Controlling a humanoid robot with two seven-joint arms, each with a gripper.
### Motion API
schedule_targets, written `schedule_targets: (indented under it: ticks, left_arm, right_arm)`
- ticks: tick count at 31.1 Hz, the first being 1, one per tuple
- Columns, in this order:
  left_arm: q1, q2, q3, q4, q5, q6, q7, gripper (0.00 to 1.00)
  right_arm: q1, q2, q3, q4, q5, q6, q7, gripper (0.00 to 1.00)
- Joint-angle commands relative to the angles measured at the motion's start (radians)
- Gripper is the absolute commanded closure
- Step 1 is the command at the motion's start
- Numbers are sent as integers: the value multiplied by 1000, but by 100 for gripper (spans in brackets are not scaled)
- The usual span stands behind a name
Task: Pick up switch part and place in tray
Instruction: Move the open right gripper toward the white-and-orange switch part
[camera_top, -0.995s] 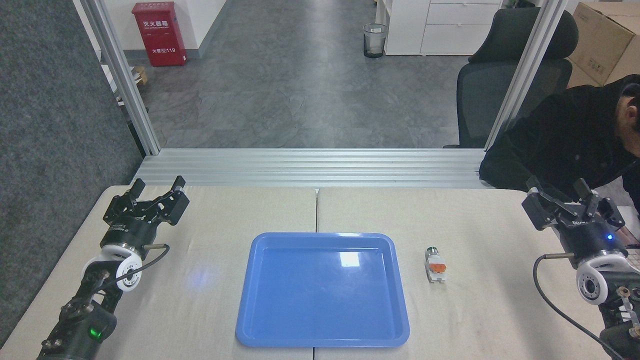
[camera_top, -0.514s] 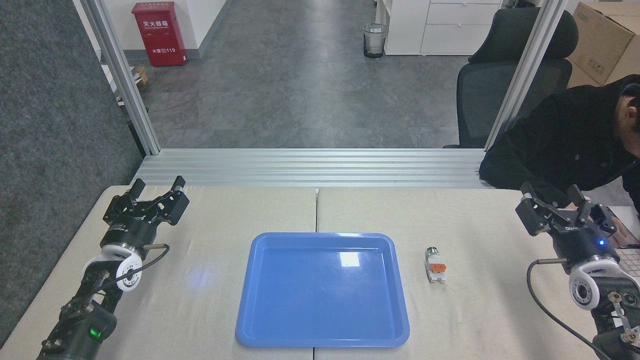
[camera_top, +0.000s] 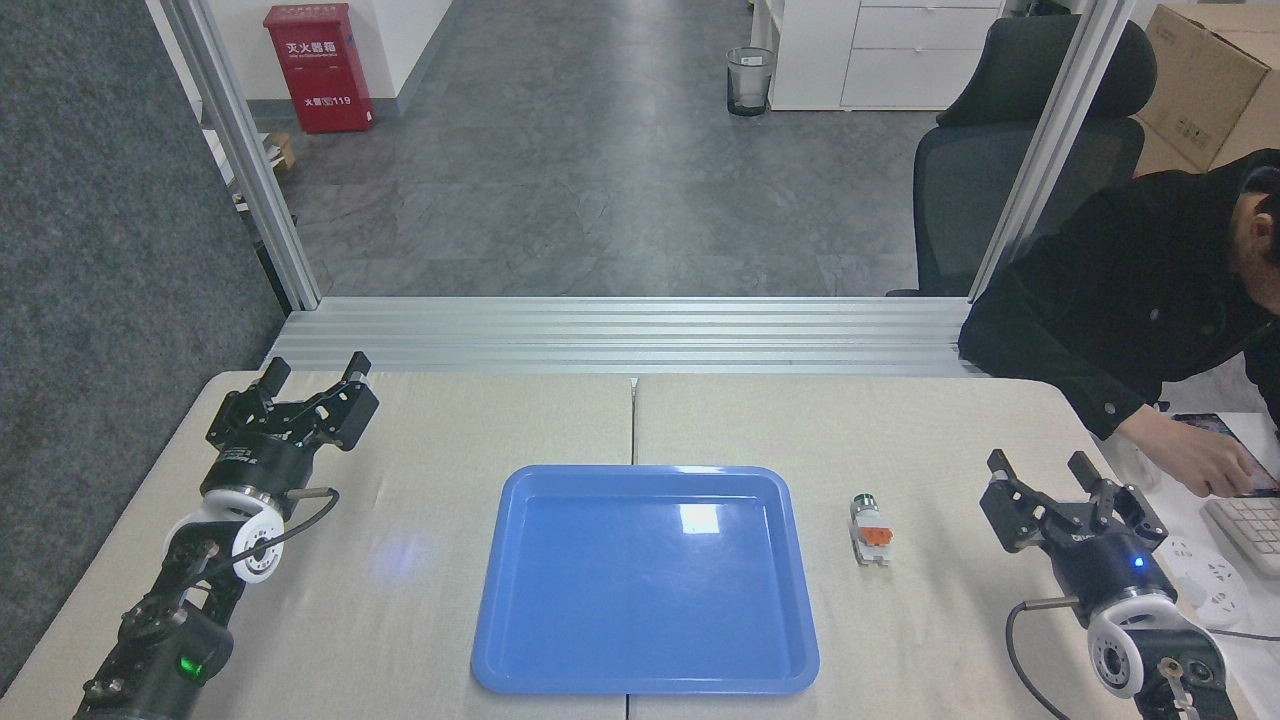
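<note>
The switch part (camera_top: 870, 528) lies flat on the beige table just right of the tray, green-tipped end pointing away from me, orange block in its middle. The blue tray (camera_top: 500, 640) sits at the table's centre with nothing in it. My right gripper (camera_top: 1040, 468) is open, its two fingers spread, to the right of the switch part and well apart from it. Over the table's far left corner my left gripper (camera_top: 313, 368) hangs open, holding nothing.
A person in a black jacket (camera_top: 1130, 290) leans in at the right, a hand (camera_top: 1200, 462) on a phone near a white keyboard (camera_top: 1245, 525). An aluminium frame rail (camera_top: 620, 335) borders the table's far edge. A black office chair (camera_top: 1000, 150) stands behind.
My right gripper has moved left and down toward the near side of the table, closer to the switch part, staying open. The left arm, the tray and the switch part have not moved.
</note>
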Motion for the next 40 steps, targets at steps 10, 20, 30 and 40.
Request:
schedule_targets:
  ticks: [10,20,30,40]
  left_arm:
    - [0,0,0,1,0,1,0,0]
    - [0,0,0,0,0,1,0,0]
    - [0,0,0,0,0,1,0,0]
    - [0,0,0,0,0,1,0,0]
  right_arm:
    - [-74,104,244,216,56,131,-2,7]
    - [-94,144,308,250,56,117,0,7]
    - [-131,192,338,323,65,117,1,7]
    - [-131,233,336,360,73,127,44,13]
